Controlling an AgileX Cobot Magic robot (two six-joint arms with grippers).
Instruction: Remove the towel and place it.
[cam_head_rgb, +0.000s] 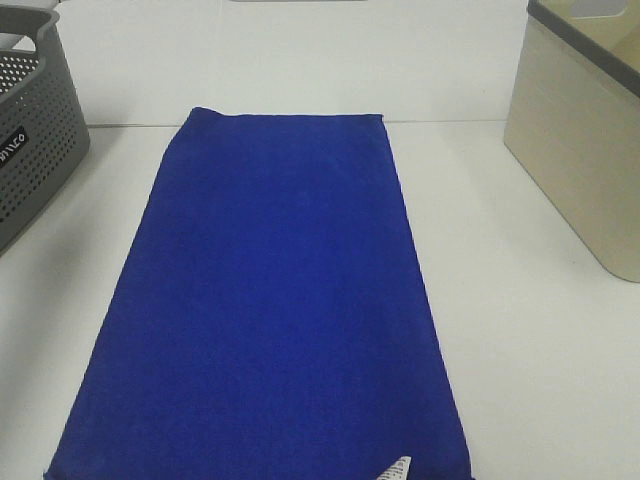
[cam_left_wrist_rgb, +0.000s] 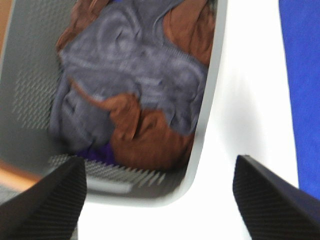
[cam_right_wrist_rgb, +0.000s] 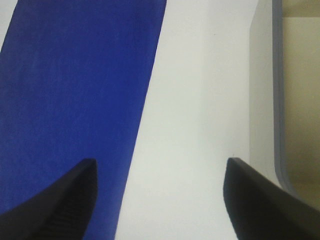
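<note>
The royal-blue towel (cam_head_rgb: 270, 300) lies flat and spread out on the white table, running from the far middle to the near edge, with a small white label (cam_head_rgb: 395, 468) at its near short edge. Neither arm shows in the exterior high view. My left gripper (cam_left_wrist_rgb: 159, 200) is open and empty, above the table beside the grey basket (cam_left_wrist_rgb: 205, 125), with the towel's edge (cam_left_wrist_rgb: 302, 90) off to one side. My right gripper (cam_right_wrist_rgb: 159, 200) is open and empty over bare table between the towel (cam_right_wrist_rgb: 75, 100) and the beige bin (cam_right_wrist_rgb: 277, 100).
A grey perforated basket (cam_head_rgb: 35, 130) stands at the far left; the left wrist view shows it holding grey and brown cloths (cam_left_wrist_rgb: 135, 85). A beige bin with a grey rim (cam_head_rgb: 585, 130) stands at the far right. The white table (cam_head_rgb: 530, 330) carries both.
</note>
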